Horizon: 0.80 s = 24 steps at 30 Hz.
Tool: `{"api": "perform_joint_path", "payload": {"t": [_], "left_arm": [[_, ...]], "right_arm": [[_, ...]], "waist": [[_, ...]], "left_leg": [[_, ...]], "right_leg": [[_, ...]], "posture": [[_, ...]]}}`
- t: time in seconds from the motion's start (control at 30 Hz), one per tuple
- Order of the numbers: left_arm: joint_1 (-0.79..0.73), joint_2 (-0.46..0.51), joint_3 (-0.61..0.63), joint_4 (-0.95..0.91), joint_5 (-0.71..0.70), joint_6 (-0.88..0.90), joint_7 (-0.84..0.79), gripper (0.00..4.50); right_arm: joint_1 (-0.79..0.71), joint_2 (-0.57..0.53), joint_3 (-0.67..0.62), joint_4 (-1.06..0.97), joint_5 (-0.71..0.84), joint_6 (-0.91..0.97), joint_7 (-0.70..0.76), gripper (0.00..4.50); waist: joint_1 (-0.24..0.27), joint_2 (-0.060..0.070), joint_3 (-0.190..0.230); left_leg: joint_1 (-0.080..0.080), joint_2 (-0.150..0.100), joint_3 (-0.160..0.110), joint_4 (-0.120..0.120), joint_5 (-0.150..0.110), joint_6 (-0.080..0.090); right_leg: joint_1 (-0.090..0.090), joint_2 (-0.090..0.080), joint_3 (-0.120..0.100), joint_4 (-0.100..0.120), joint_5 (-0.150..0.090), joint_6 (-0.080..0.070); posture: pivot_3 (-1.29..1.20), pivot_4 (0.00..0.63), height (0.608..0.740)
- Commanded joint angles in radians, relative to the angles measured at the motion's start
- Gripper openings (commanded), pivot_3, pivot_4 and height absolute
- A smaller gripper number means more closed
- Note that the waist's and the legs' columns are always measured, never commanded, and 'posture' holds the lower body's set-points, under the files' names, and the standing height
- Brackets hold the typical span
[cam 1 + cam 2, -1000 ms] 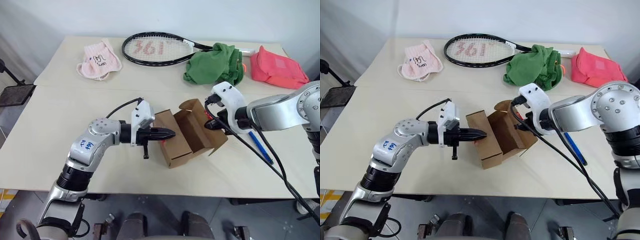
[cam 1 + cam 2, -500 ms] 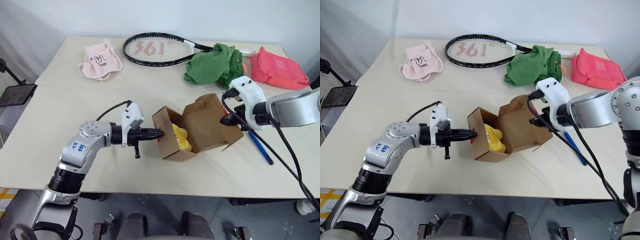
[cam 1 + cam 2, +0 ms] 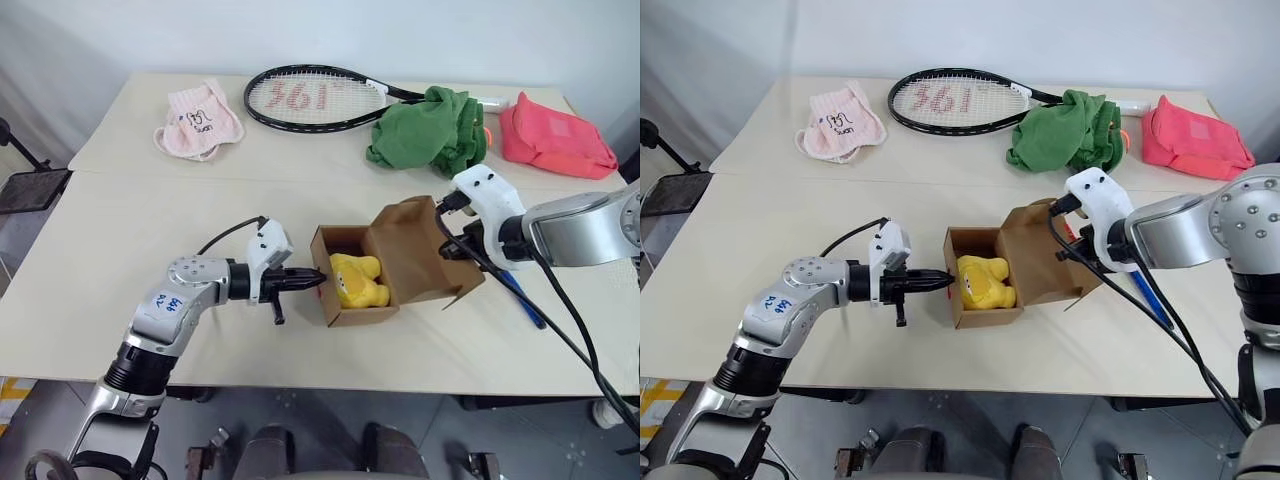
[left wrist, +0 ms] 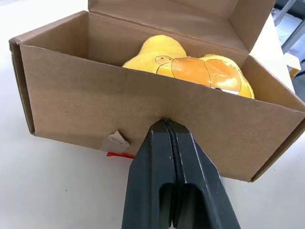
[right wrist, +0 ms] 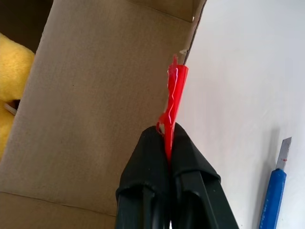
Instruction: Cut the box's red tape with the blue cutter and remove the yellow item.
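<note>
Just one yellow item [image 3: 358,281] inside one box [image 3: 352,311].

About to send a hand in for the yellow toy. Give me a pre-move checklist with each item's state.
1. Lid open: ok. The box has its lid folded back toward the right.
2. Yellow toy reachable: ok, it lies uncovered inside the box.
3. Box braced: ok. The shut left gripper presses its tip against the box's left wall.
4. Right gripper free: not ok, it is shut on the red tape at the lid's edge.
5. Cutter out of the way: ok, it lies on the table to the right of the box.
6. Toy loose in the box: cannot tell.
</note>
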Motion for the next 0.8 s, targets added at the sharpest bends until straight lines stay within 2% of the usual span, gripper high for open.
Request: {"api": "perform_joint_path", "payload": {"t": [0.03,0.23,0.37,0.57,0.7,0.8], "left_arm": [[0.008,-0.010,0.012,-0.026,-0.003,-0.014,0.008,0.00],[0.026,-0.002,0.005,-0.030,-0.002,0.014,0.012,0.00],[0.035,-0.005,0.003,-0.029,0.007,0.012,0.018,0.00],[0.029,-0.007,0.011,-0.042,0.012,0.013,0.029,0.00],[0.030,0.016,0.028,-0.055,0.006,0.023,0.025,0.00],[0.031,0.038,0.037,-0.058,0.003,0.026,0.018,0.00]], "right_arm": [[0.019,0.019,-0.045,-0.063,-0.021,0.008,0.035,0.01],[0.048,0.061,-0.089,-0.099,-0.079,0.019,0.062,0.01],[0.075,0.091,-0.138,-0.138,-0.104,0.001,0.085,0.94],[0.087,0.077,-0.217,-0.159,-0.171,-0.018,0.177,3.00],[0.155,0.022,-0.333,-0.193,-0.216,-0.110,0.327,4.40],[0.265,0.003,-0.465,-0.233,-0.257,-0.237,0.468,4.46]], "waist": [[0.000,0.000,0.000],[-0.001,0.000,0.000],[0.000,0.000,0.000],[-0.001,0.000,0.000],[0.002,0.000,0.000],[0.002,0.000,0.000]], "left_leg": [[0.000,0.000,0.000,0.000,0.000,0.000],[0.000,0.000,0.000,0.000,0.000,0.000],[0.000,0.000,0.000,0.000,0.000,0.000],[0.000,0.000,0.000,0.000,0.000,0.000],[0.000,0.000,0.000,0.000,0.000,0.000],[0.000,0.000,0.000,0.000,0.000,0.000]], "right_leg": [[0.000,0.000,0.000,0.000,0.000,0.000],[0.000,0.000,0.000,0.001,0.000,0.000],[0.000,0.000,0.000,0.001,0.000,0.000],[0.000,0.000,0.000,0.001,0.000,0.000],[0.000,0.000,0.000,0.001,0.000,0.000],[0.000,0.000,0.000,0.001,0.000,0.000]], "posture": [[0.00,0.150,0.740],[0.00,0.150,0.740],[0.00,0.150,0.740],[0.00,0.150,0.740],[0.00,0.150,0.740],[0.00,0.150,0.740]]}}
